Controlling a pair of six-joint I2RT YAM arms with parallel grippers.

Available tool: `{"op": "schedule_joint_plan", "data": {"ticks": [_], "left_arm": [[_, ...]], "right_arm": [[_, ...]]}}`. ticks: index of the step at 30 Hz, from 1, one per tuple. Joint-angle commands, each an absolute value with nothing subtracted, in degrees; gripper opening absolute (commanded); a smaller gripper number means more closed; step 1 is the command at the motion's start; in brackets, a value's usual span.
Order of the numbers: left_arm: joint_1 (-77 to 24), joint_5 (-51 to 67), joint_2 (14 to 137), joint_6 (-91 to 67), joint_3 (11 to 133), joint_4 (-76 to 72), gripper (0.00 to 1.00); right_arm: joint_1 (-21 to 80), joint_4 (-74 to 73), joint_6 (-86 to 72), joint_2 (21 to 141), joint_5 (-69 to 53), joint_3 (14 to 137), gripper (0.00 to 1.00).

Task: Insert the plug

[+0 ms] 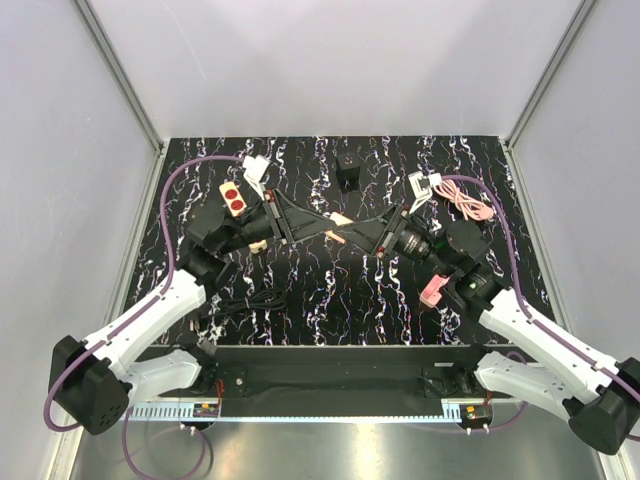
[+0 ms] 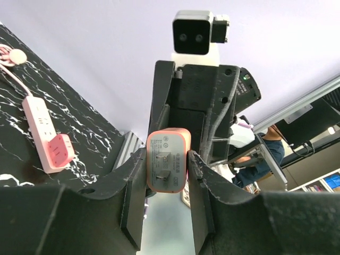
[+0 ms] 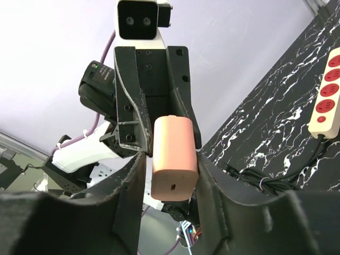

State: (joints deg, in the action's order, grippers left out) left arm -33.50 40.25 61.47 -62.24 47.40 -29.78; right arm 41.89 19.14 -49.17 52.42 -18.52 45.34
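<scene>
A salmon-pink plug [image 1: 340, 219] hangs above the middle of the table, between both grippers meeting tip to tip. My left gripper [image 2: 166, 159] is shut on the plug [image 2: 168, 159], whose two flat prongs face that gripper's camera. From the other side my right gripper [image 3: 171, 159] straddles the plug's [image 3: 174, 159] rounded end with the small port. Its right pad [image 3: 204, 175] touches the plug and a thin gap shows at the left pad. A beige power strip with red sockets [image 1: 233, 197] lies at the back left. A pink power strip [image 1: 432, 290] lies at the right.
A pink coiled cable [image 1: 470, 200] lies at the back right. A small black block [image 1: 347, 172] stands at the back centre. A black cord [image 1: 240, 300] is bundled at the front left. White walls surround the table.
</scene>
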Motion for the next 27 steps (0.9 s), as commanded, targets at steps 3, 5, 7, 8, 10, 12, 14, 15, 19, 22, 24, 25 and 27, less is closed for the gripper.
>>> {"op": "schedule_joint_plan", "data": {"ticks": [3, 5, 7, 8, 10, 12, 14, 15, 19, 22, 24, 25, 27], "left_arm": [[-34.5, 38.1, 60.5, -63.2, 47.0, -34.9, 0.00], [-34.4, 38.1, 60.6, -63.1, 46.7, -34.3, 0.00], [-34.5, 37.2, 60.1, -61.4, 46.6, -32.1, 0.16], [-34.5, 36.5, 59.7, -60.1, 46.8, -28.3, 0.52], [-34.2, 32.2, 58.0, -53.5, 48.2, -20.9, 0.81], [-33.6, 25.6, 56.8, -48.4, 51.2, -7.9, 0.93], [-32.3, 22.9, 55.3, -43.1, 53.3, -0.2, 0.95], [-31.3, 20.0, 54.9, -41.8, 54.0, 3.7, 0.96], [-31.0, 12.3, 56.2, -31.6, 58.7, 18.5, 0.95], [-31.0, 11.2, 57.0, -27.8, 58.8, 23.4, 0.95], [-31.0, 11.6, 57.4, -26.1, 58.2, 25.0, 0.95], [-31.0, 11.6, 57.2, -25.7, 57.8, 25.2, 0.95], [-31.0, 10.9, 56.5, -25.0, 56.3, 25.1, 0.95]], "right_arm": [[41.7, 27.9, -51.4, 53.9, -17.6, 43.9, 0.22], [41.7, 29.3, -51.5, 53.3, -17.1, 43.2, 0.01], [41.7, 26.3, -51.7, 52.5, -14.3, 43.1, 0.00], [41.7, 23.6, -51.2, 51.3, -12.8, 43.6, 0.00], [41.6, 13.3, -48.4, 49.7, -9.2, 45.9, 0.00], [40.8, 5.7, -47.4, 48.3, -6.9, 47.6, 0.00], [39.1, -8.7, -46.0, 46.6, -2.9, 51.9, 0.00], [38.7, -14.7, -45.1, 46.5, -1.1, 54.3, 0.00], [33.1, -58.1, -43.4, 55.9, 12.5, 74.9, 0.00], [21.6, -75.2, -39.1, 65.6, 9.8, 83.5, 0.00], [17.0, -77.5, -37.6, 67.6, 8.3, 84.4, 0.00], [15.7, -77.9, -37.0, 69.7, 7.5, 84.3, 0.00], [10.8, -78.3, -35.8, 72.5, 6.3, 83.8, 0.00]]}}
